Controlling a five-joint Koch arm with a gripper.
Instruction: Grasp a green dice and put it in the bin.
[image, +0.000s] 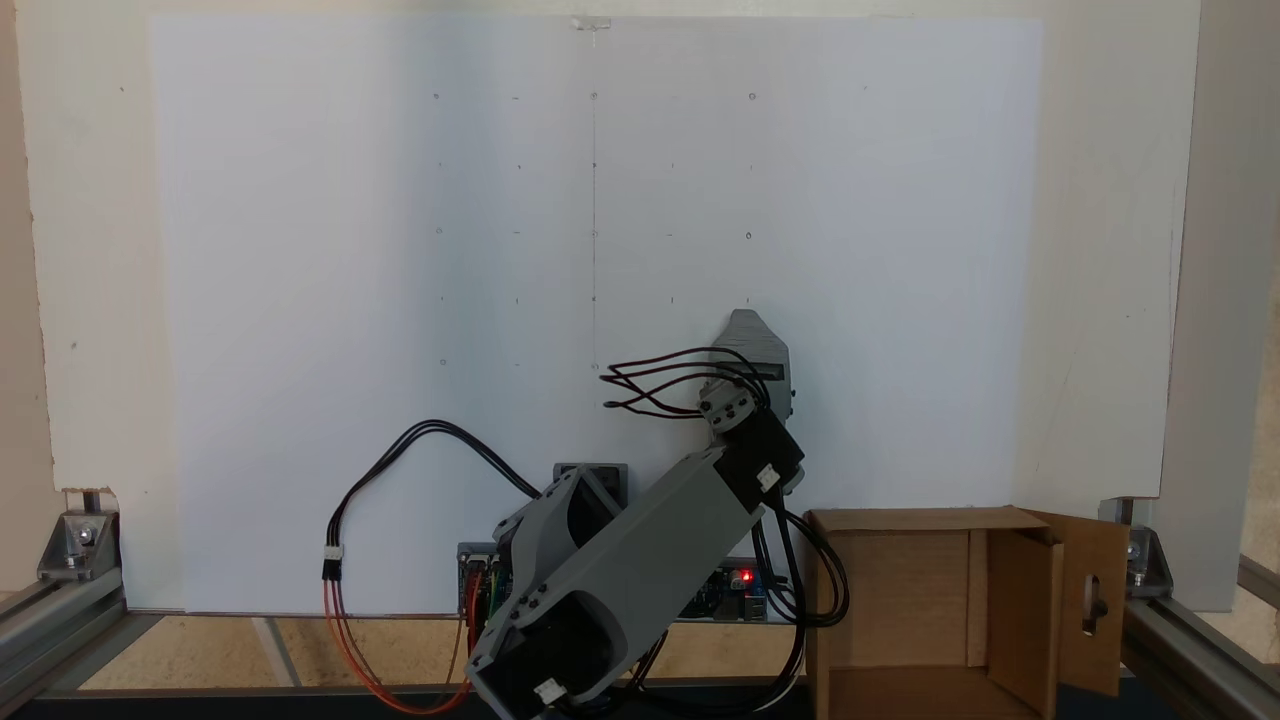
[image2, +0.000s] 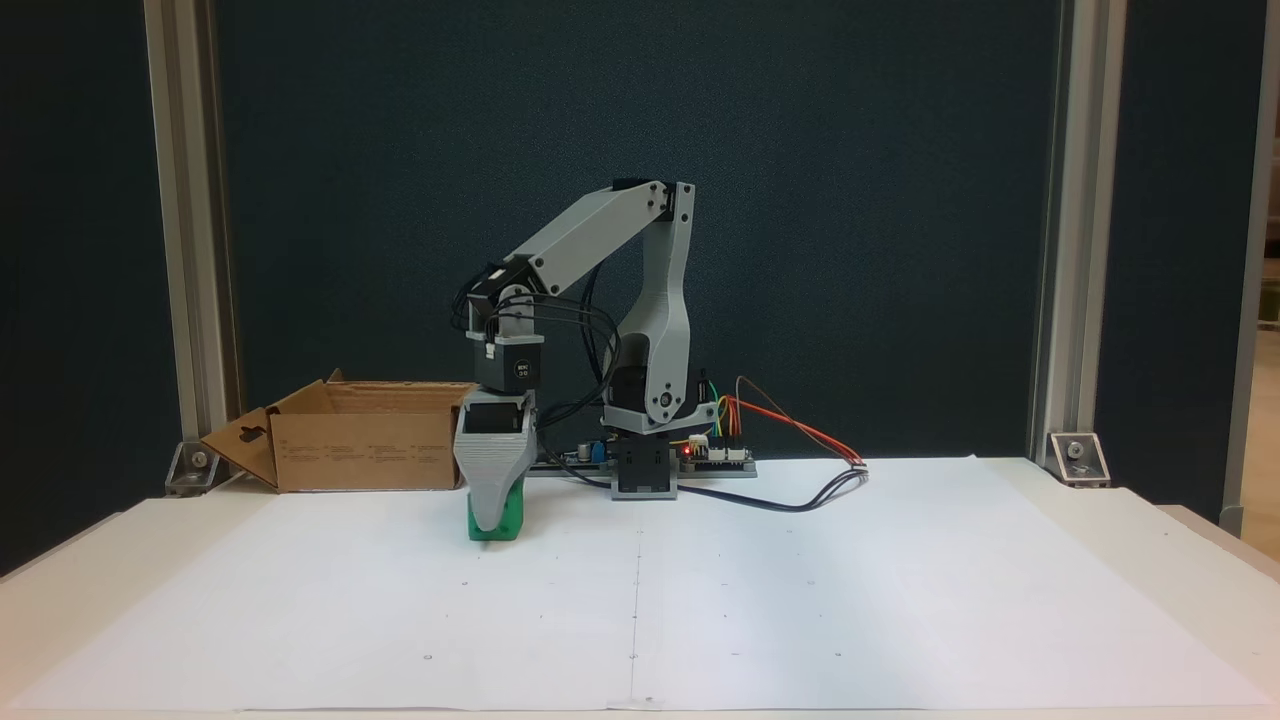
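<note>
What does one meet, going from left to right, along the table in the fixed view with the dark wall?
Brown cardboard box → grey pincer down at the small green die → arm base → orange and black wires.

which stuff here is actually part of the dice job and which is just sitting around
Part of the job:
- green dice, on the white sheet, under the gripper
- bin, open cardboard box beside the arm
- gripper, lowered over the dice

Just there:
- white paper sheet with small marks
- circuit board and wires at the arm's base
- metal frame posts
</note>
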